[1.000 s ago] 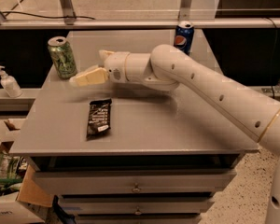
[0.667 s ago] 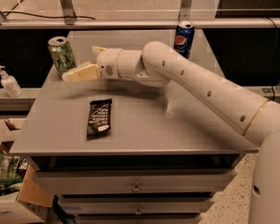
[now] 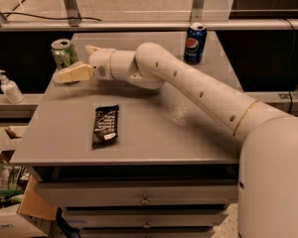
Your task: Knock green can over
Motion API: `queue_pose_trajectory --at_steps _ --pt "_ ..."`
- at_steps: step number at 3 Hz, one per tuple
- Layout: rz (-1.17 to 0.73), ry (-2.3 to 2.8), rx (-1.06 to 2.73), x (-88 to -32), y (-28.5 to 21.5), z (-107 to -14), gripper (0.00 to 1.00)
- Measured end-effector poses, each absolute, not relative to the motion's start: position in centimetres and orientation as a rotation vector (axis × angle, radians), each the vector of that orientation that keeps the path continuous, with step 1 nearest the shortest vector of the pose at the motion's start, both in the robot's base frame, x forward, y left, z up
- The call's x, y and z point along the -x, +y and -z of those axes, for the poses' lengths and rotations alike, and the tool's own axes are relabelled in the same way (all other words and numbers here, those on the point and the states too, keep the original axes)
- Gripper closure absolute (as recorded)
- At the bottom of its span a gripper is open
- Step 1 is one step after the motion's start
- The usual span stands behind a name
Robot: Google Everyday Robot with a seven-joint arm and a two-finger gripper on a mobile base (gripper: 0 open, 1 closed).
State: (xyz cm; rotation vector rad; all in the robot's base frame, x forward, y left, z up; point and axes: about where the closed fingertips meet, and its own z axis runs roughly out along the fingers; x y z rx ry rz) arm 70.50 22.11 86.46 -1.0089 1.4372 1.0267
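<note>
One grey table [image 3: 179, 133], gripper [image 3: 65, 76] beside green can [image 3: 63, 54]

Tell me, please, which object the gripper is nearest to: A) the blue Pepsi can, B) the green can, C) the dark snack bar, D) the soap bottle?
B: the gripper sits just in front of the green can, at the left of the view, and the other three options are clearly farther off.

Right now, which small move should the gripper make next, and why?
Probably close the fingers around the green can. The can looks upright, and the gripper is low at its near side, so the fingers should be able to grip it.
</note>
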Motion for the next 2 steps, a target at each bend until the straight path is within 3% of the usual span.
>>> queue_pose_trajectory --at_steps 1,2 --pt "-1.045 1.424 1.002 -70.79 23.5 -86.34 0.16" --pt "-1.049 1.421 0.987 -70.74 23.61 -86.28 0.39"
